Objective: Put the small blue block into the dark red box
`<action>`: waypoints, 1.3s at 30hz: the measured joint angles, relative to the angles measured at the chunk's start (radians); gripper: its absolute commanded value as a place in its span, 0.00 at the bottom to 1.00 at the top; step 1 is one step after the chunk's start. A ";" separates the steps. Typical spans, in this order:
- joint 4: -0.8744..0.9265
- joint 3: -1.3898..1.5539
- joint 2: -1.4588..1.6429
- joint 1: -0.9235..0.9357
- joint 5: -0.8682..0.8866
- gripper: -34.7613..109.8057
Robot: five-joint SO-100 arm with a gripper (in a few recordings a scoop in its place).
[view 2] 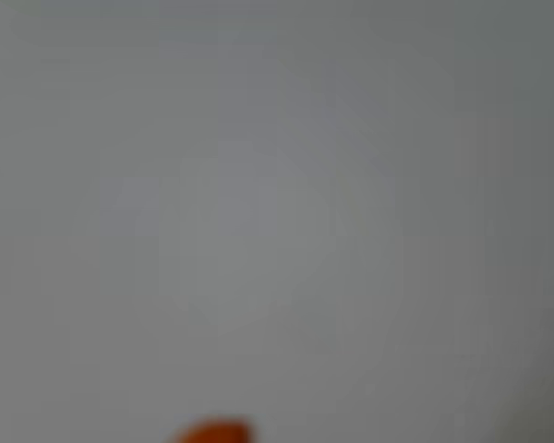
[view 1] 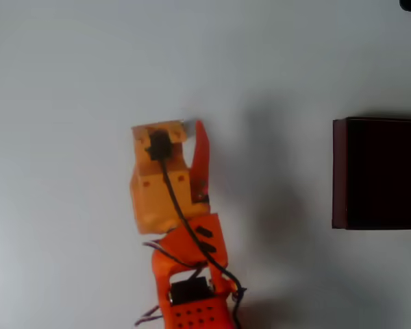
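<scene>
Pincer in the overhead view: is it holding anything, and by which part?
Cannot be told: the pincer points up the picture over the white table, and the space between its tips cannot be made out; no block shows.

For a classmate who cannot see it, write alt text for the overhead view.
An orange robot arm's gripper points up the picture over a plain white table, left of centre. The dark red box, near-black inside, sits at the right edge, well apart from the arm.

table [view 1: 75, 75]: plain white, matte, blurred in the wrist view [view 2: 258, 185]
box [view 1: 340, 175]: lies on the table at 3 o'clock in the overhead view, cut by the right edge, maroon walls, near-black inside
</scene>
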 measured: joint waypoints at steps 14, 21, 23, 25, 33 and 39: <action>-0.354 -0.074 -0.390 0.046 -0.049 0.45; -0.462 0.009 -0.411 0.078 -0.049 0.45; -0.465 0.011 -0.410 0.083 -0.049 0.45; -0.465 0.015 -0.413 0.081 -0.046 0.45; -0.463 0.012 -0.465 0.058 -0.025 0.45; -0.485 -0.020 -0.560 0.031 0.000 0.45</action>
